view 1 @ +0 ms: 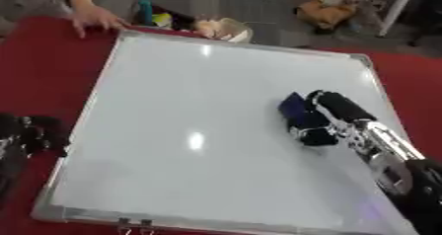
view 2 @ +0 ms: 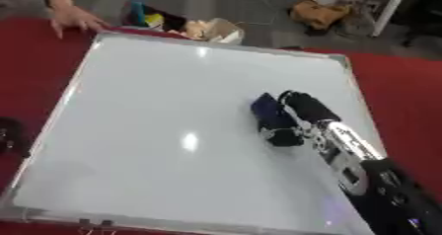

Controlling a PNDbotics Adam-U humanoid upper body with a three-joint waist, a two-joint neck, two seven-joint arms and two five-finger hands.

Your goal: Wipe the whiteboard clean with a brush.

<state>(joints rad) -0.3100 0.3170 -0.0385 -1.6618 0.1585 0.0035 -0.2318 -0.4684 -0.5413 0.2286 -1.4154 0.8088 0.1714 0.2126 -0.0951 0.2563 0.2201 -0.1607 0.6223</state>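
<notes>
Fingers first, working from the left: the left hand (view 1: 34, 133) sits at the whiteboard's left edge, off on the red table (view 1: 43, 56), its dark fingers too indistinct to say whether they are apart or curled. It holds nothing that I can see, and it is well apart from the brush.

Moving across, the whiteboard (view 1: 199, 105) looks white and bare, glare spots aside; no marks show on it.

Over on the right half, the right hand (view 1: 332, 118) is curled round the dark blue brush (view 1: 293, 108), which lies flat against the board. The brush pokes out to the left of and beyond the fingers, its long axis running roughly along the forearm's line. So the right hand is the one working, and any further sweep, I'd judge, heads left across open board.

At the far left corner, a person's hand (view 1: 95, 18) rests on the table just by the frame.
</notes>
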